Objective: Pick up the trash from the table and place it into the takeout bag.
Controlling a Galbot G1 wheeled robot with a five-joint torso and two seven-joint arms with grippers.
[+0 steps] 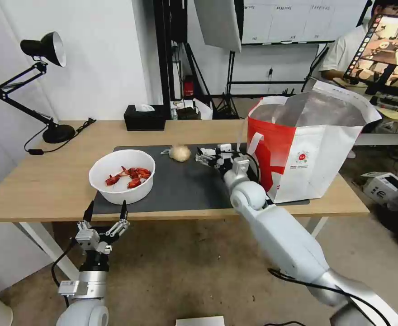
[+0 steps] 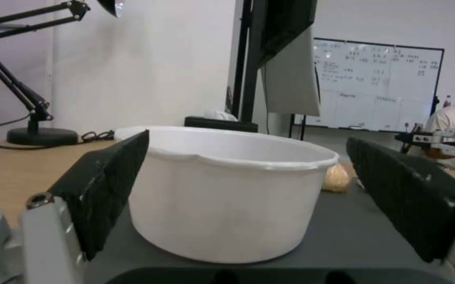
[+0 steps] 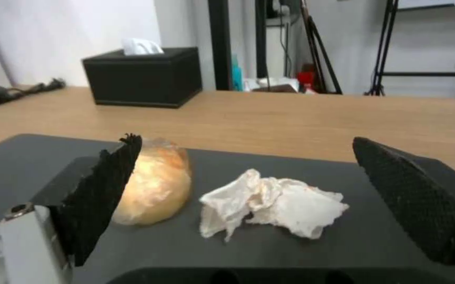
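Trash not yet bagged: white round bowl of red crayfish shells (image 1: 122,175), beige wrapped ball (image 1: 180,153) and crumpled white napkin (image 3: 272,203) sit on the dark grey mat (image 1: 185,185). Right gripper (image 1: 208,157) spread wide, low over the mat, napkin between its jaws, ungrasped. Left gripper (image 1: 105,213) released, just short of the bowl. White-and-red foil-lined takeout bag (image 1: 305,149) stands open; contents probably nil, interior hard to see.

We see an evenly lit, bright room, with soft shadows under the table (image 1: 49,181). The bag's foil lining (image 1: 312,111) gives a dull sheen, and the far right monitor (image 1: 386,50) glows. Straight lines bow toward the head view's edges. In both wrist views the near finger pads (image 2: 106,185) (image 3: 101,189) blur, and the far whiteboard (image 2: 377,88) looks soft.
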